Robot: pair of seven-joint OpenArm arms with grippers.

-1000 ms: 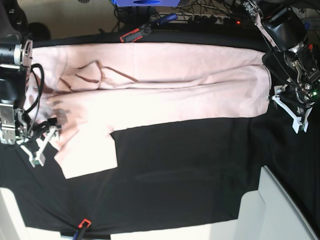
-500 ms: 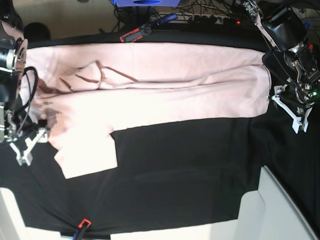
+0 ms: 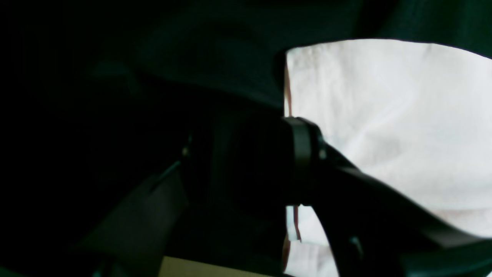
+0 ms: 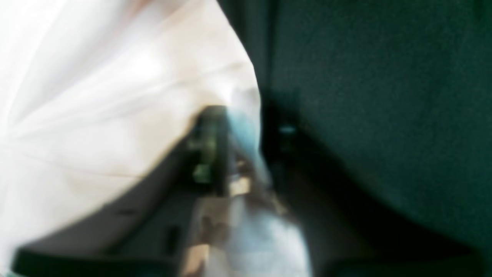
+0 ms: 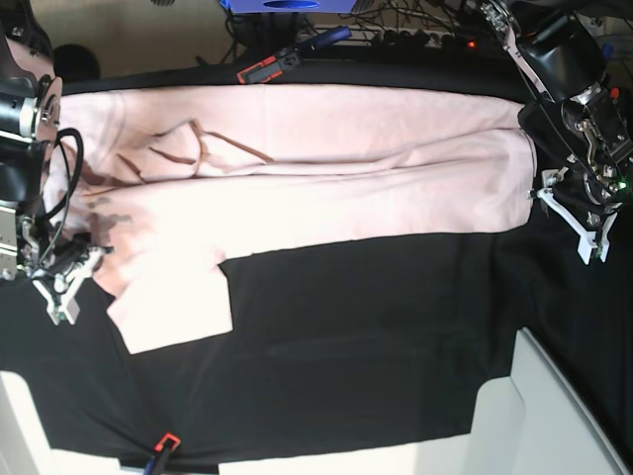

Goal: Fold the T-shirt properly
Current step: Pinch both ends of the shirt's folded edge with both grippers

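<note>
The pale pink T-shirt [image 5: 326, 178] lies plain side up across the black cloth, folded lengthwise, with one sleeve sticking out toward the front left. At the shirt's left edge, just above that sleeve, is my right gripper [image 5: 67, 282]. Its jaws are drawn together, and the blurred right wrist view shows the T-shirt [image 4: 96, 115] edge running down between the fingers [image 4: 207, 150]. My left gripper [image 5: 574, 213] sits at the hem on the right, white fingers spread apart. In the left wrist view a dark finger [image 3: 303, 154] overlaps the T-shirt [image 3: 384, 115] edge.
The black table cloth [image 5: 376, 336] covers the table. A red and black tool [image 5: 269, 67] and cables [image 5: 415, 30] lie along the back edge. A white panel [image 5: 554, 416] stands at the front right, and a small red clip [image 5: 166, 442] sits at the front edge.
My right gripper's jaws have come together at the shirt's left edge after standing wide, and the hand has shifted slightly. The left arm and the shirt have stayed put.
</note>
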